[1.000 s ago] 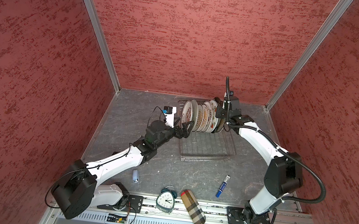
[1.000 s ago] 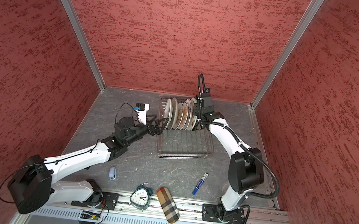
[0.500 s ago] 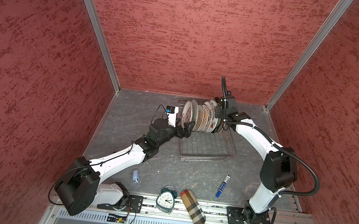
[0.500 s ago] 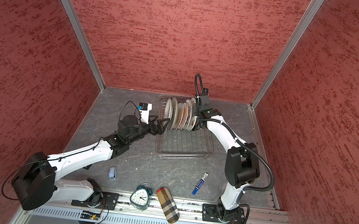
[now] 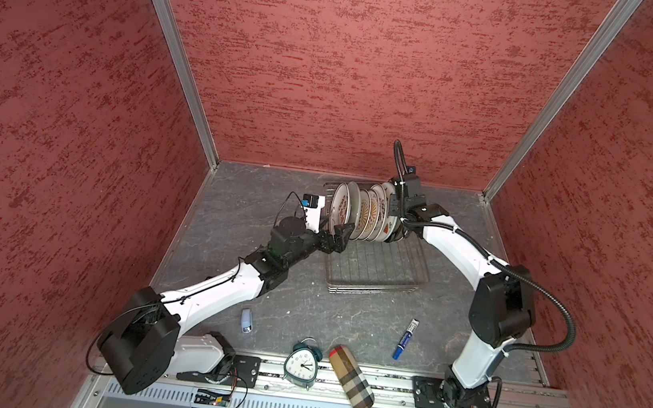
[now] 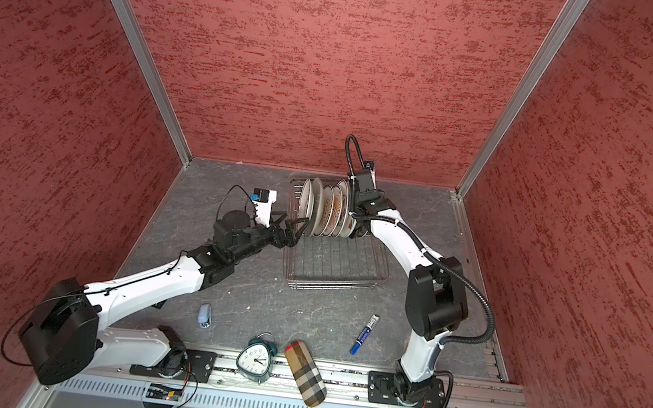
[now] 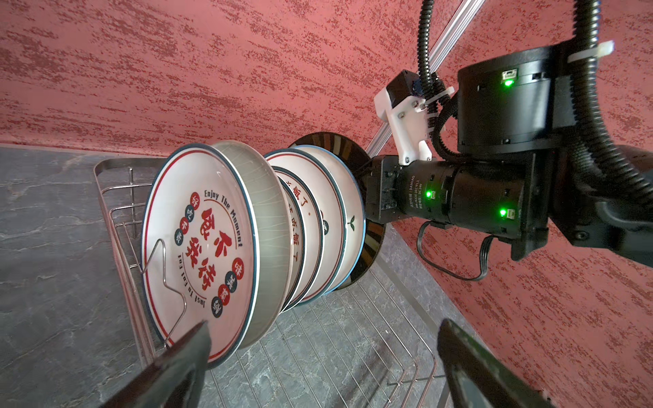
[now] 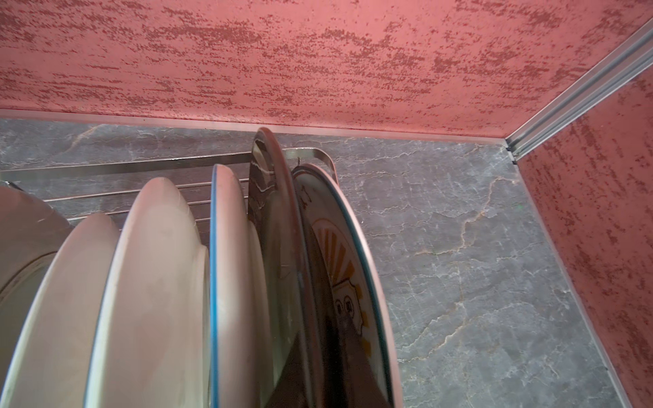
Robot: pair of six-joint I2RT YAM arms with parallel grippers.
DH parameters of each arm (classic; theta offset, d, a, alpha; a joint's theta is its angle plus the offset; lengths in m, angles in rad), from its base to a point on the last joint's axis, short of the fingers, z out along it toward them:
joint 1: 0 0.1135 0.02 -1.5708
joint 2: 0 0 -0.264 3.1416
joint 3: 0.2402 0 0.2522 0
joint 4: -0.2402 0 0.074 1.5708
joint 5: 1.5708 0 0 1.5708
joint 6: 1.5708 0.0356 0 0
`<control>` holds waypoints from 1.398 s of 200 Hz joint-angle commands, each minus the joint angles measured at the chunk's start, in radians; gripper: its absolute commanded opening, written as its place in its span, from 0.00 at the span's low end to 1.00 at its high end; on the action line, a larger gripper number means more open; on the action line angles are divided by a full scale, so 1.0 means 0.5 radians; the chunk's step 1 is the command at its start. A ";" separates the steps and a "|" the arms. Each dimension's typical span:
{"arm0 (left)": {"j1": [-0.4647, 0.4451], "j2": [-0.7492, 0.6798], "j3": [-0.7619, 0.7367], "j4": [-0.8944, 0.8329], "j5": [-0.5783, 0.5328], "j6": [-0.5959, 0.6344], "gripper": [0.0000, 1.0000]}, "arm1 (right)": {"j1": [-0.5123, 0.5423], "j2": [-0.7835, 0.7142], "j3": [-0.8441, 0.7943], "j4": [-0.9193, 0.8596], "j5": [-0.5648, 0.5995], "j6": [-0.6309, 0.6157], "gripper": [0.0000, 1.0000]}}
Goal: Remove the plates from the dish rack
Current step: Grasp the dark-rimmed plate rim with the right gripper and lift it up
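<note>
While the plates (image 5: pixel 361 214) stand on edge in a row at the far end of the dish rack (image 5: pixel 378 269), the left gripper (image 5: pixel 341 236) is seen in both top views spread wide just beside the nearest plate, with nothing held. The right gripper (image 5: pixel 396 217) is placed at the row's other end; it is clenched, most likely on a plate.

In the left wrist view, the 2 fingers (image 7: pixel 187 356) are set far apart, 1 tip just beside the rim of the red-character plate (image 7: pixel 198 247), on which "Enjoy The Moment" is printed. "DAMIAO" is read on the right arm's motor (image 7: pixel 424 192).

In the right wrist view, a glossy dark plate (image 8: pixel 270 212) is framed between a blue-rimmed plate (image 8: pixel 229 282) and an orange sunburst plate (image 8: pixel 348 268).
</note>
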 commanded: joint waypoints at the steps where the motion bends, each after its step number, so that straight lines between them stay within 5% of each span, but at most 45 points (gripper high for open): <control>1: -0.009 -0.051 -0.028 0.016 -0.007 0.035 0.99 | 0.031 0.014 0.078 0.054 0.042 0.029 0.05; 279: 0.011 -0.151 -0.158 0.082 0.055 -0.020 0.99 | 0.140 -0.341 0.289 -0.041 0.418 -0.187 0.00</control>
